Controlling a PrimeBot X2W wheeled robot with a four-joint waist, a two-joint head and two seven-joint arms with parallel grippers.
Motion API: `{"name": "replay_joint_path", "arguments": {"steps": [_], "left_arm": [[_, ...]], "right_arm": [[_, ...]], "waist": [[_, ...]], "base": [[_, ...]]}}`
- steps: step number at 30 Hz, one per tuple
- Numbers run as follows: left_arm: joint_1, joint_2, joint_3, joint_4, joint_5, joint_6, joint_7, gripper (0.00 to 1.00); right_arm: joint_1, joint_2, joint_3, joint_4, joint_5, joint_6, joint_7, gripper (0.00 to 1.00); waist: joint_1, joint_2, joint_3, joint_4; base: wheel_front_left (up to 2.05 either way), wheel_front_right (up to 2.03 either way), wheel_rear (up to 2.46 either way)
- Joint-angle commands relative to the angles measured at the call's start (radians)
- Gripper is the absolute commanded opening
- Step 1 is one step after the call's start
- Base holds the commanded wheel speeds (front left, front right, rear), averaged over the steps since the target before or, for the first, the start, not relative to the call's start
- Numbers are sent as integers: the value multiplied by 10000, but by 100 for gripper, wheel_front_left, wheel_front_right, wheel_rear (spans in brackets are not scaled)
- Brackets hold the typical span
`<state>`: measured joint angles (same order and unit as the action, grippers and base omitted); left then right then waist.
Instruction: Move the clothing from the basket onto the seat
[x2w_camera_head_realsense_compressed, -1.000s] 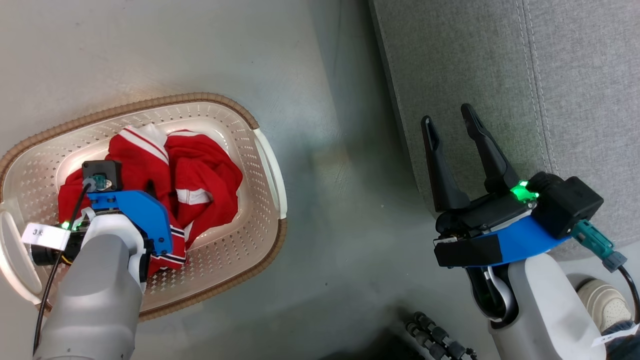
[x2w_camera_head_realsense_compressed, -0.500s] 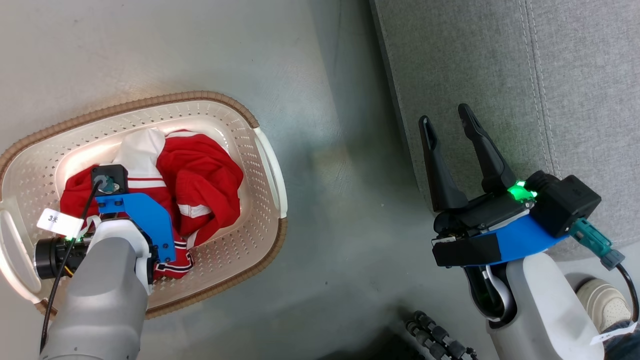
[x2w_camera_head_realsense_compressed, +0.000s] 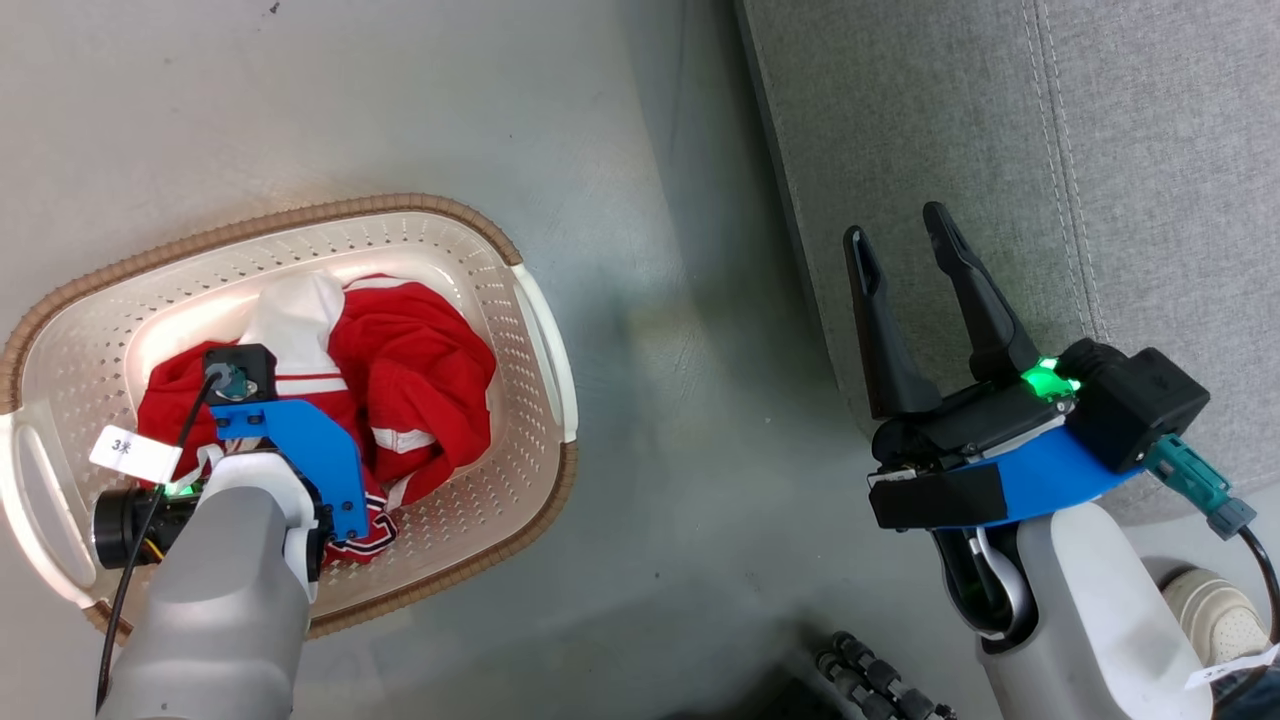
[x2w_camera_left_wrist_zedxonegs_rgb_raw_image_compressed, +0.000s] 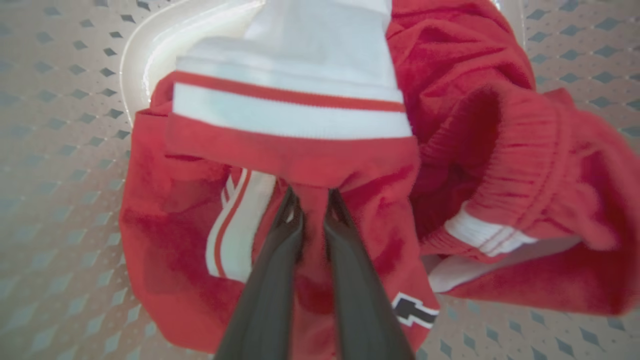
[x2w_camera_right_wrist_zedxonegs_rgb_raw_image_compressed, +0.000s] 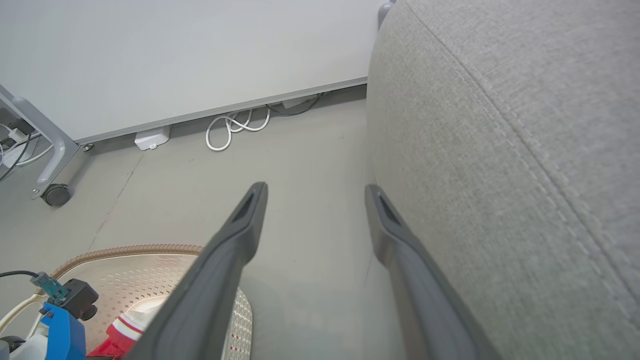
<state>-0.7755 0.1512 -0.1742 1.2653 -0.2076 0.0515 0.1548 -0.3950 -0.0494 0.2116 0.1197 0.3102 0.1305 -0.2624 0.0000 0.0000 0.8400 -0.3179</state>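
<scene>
Left tool (x2w_camera_left_wrist_zedxonegs_rgb_raw_image_compressed: 310, 197) is down in the basket (x2w_camera_head_realsense_compressed: 300, 215), its two dark fingers (x2w_camera_left_wrist_zedxonegs_rgb_raw_image_compressed: 270, 280) drawn almost together with a fold of red cloth pinched between them, just below a white striped band (x2w_camera_left_wrist_zedxonegs_rgb_raw_image_compressed: 290, 107). From where I stand that looks like a real grip, though a narrow one. Over by the seat (x2w_camera_head_realsense_compressed: 950, 120), the right tool (x2w_camera_head_realsense_compressed: 897, 228) hangs with its fingers spread wide and nothing between them, above the seat's near edge.

All of the clothing (x2w_camera_head_realsense_compressed: 420, 350) lies heaped in the middle of the basket, red folds over one another with white stripes and trim showing, and a scrap of black-and-white lettering (x2w_camera_left_wrist_zedxonegs_rgb_raw_image_compressed: 415, 310) near the left tool's fingers. None of it is on the part of the seat I can see.

I'd judge this stuff light, limp and a little slick. It won't keep any shape when lifted. It will hang and trail, and the two garments look tangled enough that one may drag the other up or snag on the rim. A thin pinch of loose cloth could slide out. The thicker ribbed cuff (x2w_camera_left_wrist_zedxonegs_rgb_raw_image_compressed: 505, 165) or the striped band would give a surer hold.

The basket itself sits on the floor (x2w_camera_head_realsense_compressed: 650, 350), well apart from the seat, cream perforated walls under a brown woven rim.
</scene>
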Motion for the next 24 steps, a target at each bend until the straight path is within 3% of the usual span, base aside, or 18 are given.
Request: {"name": "replay_joint_path", "arguments": {"steps": [1, 14, 24], "left_arm": [[41, -16, -47, -49, -24, -91, -82, 0], [-110, -282, -165, -304, -293, -434, -584, 0], [296, -717, -412, -623, -483, -1051, -1651, 0]], "right_arm": [[28, -18, -45, -25, -42, 5, -39, 100], [-40, -18, -155, 101, -433, 5, -38, 100], [205, -23, -366, 591, -982, 5, -38, 100]], "waist": [[0, 0, -31, 30], [0, 0, -446, 543], [0, 0, -2322, 1395]], "base": [[0, 0, 0], [0, 0, 0], [0, 0, 0]]}}
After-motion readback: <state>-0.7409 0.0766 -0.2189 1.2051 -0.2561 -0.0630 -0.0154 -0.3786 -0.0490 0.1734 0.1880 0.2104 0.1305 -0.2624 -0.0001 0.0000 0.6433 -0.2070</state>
